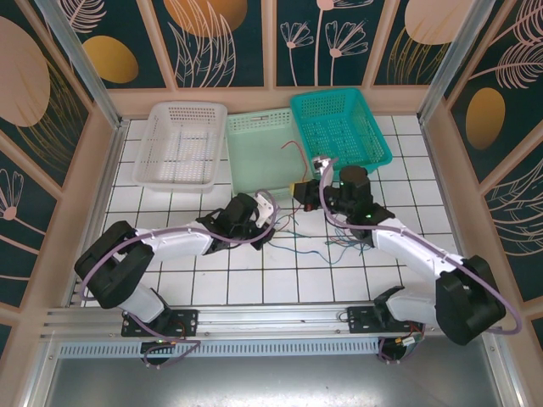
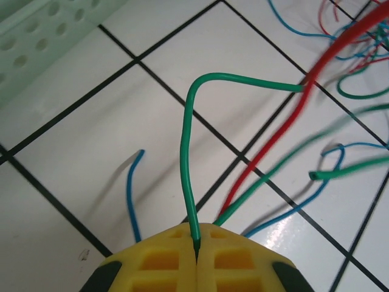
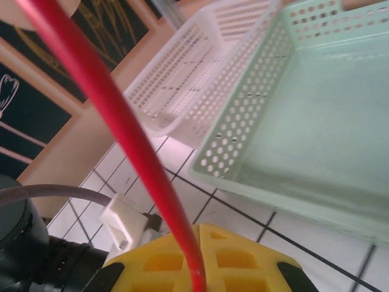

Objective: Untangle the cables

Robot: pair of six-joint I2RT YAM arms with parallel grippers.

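The left gripper (image 2: 197, 249) is clenching its yellow jaws on a green cable (image 2: 185, 158), which is rising from the seam between them, bending right and then blurring where it is meeting a smeared red wire (image 2: 290, 115). Whether that wire is the one the other arm is holding cannot be told. A blue cable (image 2: 131, 194) is lying beside the green one, its lower end hidden behind the jaws. The right gripper (image 3: 199, 281) is grasping a red cable (image 3: 129, 131) that is running up and out of frame at the top. Behind it, the pale green basket (image 3: 243, 128) and white basket (image 3: 176, 79) are sitting side by side, both cut off. From above, the remaining cables (image 1: 344, 243) are lying in a thin tangle on the tiled desk (image 1: 212, 280) between the two arms, with individual strands hard to separate.
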